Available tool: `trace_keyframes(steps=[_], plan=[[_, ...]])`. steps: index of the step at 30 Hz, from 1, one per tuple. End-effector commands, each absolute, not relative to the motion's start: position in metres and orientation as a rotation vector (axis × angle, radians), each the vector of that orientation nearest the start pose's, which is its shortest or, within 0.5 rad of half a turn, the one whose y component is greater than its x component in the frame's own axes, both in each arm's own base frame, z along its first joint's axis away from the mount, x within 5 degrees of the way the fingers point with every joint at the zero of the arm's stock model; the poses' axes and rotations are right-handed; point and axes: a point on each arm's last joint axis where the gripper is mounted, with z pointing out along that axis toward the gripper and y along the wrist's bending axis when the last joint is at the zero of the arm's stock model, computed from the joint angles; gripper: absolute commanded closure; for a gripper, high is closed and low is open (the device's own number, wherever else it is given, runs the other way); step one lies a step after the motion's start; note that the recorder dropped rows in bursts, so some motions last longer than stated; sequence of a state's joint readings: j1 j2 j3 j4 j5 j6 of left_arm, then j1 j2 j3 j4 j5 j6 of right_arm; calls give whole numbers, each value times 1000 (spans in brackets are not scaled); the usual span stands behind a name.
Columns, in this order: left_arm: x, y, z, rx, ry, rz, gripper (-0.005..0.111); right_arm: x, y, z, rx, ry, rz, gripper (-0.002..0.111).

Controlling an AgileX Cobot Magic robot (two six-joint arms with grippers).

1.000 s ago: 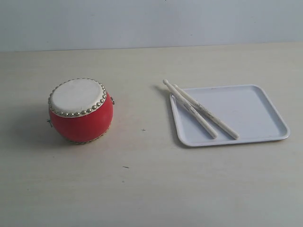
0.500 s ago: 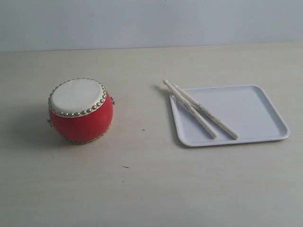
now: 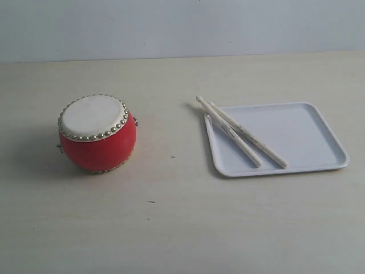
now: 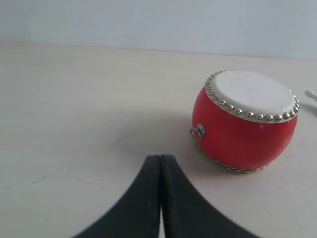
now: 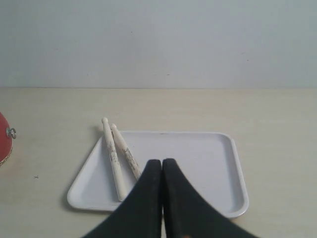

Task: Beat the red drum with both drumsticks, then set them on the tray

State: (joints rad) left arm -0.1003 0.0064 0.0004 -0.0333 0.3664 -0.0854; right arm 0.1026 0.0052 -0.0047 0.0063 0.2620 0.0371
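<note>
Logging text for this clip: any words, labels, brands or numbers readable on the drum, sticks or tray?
None can be read.
The red drum and the tray carry no lettering.
The drumsticks show dark marks along their shafts, too small and blurred to tell print from scuffs.

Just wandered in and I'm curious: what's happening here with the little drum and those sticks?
Nothing is being handled right now. The red drum stands on the table, and both drumsticks lie side by side on the white tray, tips poking over its rim. The left gripper and right gripper have their jaws shut, holding nothing.
</note>
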Motion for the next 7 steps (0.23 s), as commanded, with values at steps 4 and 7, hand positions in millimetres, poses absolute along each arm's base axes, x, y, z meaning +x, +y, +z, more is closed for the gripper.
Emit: trace_keyframes(steps=[4,7], plan=[[53,-6,181,-4,1844,-157,107,55,5,190,-46,1745,102,108],[53,-6,181,-4,1844,-157,107,55,5,190,-46,1745,102,108]])
